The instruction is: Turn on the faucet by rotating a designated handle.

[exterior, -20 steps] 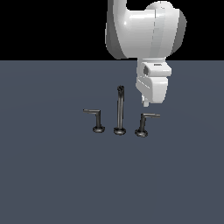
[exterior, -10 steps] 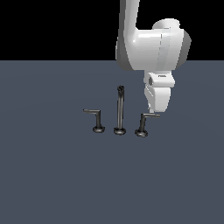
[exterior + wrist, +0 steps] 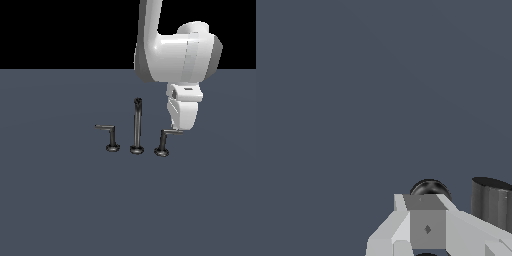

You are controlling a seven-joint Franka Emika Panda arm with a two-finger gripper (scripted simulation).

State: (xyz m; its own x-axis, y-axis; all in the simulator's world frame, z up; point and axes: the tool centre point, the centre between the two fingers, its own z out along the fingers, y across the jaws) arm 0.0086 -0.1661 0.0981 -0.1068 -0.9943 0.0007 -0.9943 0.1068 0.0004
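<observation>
We see the faucet [image 3: 137, 127] standing on a plain grey-blue floor [image 3: 60, 200]: a tall thin spout post [image 3: 137, 125] in the middle, an L-shaped lever [image 3: 110, 136] on the exterior view's left with its arm pointing left, and the handle [image 3: 165, 140] on the exterior view's right, its stem leaning a little on a round base and its thin arm pointing right. The white gripper [image 3: 176, 129] hangs from the arm, its tip right at the outer end of that thin arm (contact we cannot confirm). How far its fingers are spread we cannot tell. In the wrist view the gripper's [image 3: 426, 227] pale body fills the corner, with a dark rounded part just beyond it.
</observation>
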